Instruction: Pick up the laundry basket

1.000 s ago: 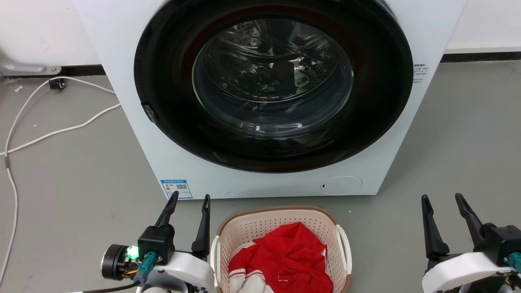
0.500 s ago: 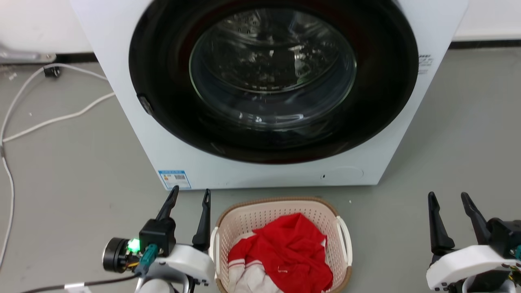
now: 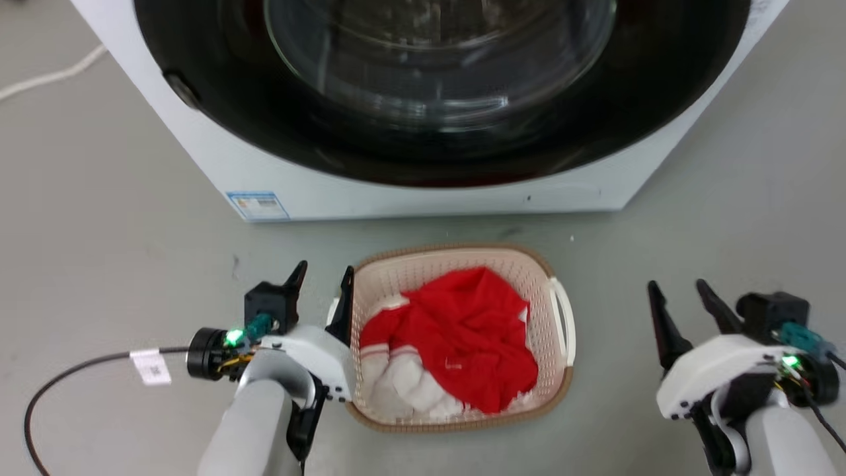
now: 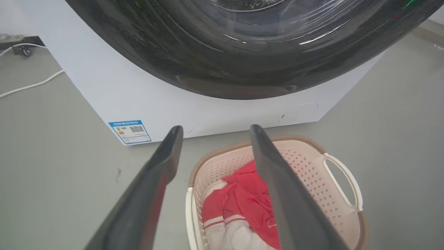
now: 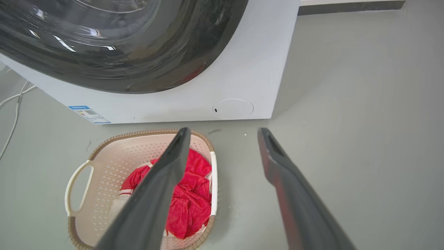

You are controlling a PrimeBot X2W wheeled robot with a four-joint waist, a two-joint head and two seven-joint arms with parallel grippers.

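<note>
Since the earlier pictures the head camera has been tipped downward. The whole scene is shifted up the head view, and the cream-white perforated plastic laundry basket [image 3: 410, 271] with its brown woven-look rim is now seen entire. Both pincers are kept at its two sides as before.

The left pincer [image 3: 325, 266] is held moderately wide, with nothing between its long dark fingers. The basket lies just to its right, and the inner finger is seen against the basket's left rim, though contact cannot be told. In the left wrist view this pincer [image 4: 216, 127] is pointed over the basket [image 4: 305, 163], and the near white handle [image 4: 190, 215] lies between the lines of the fingers.

The right pincer [image 3: 677, 283] is likewise spread and empty. The basket is well to its left, with bare grey floor [image 3: 615, 370] between. In the right wrist view the basket [image 5: 114, 163] is seen left of and below the tips of the pincer [image 5: 224, 129].

A crumpled red garment [image 3: 462, 330] and a white cloth [image 3: 403, 387] are held in the basket. Beyond the tips of both pincers a white front-loading washing machine [image 3: 423, 198] with a dark round door is seen, with the basket on the floor just before it.
</note>
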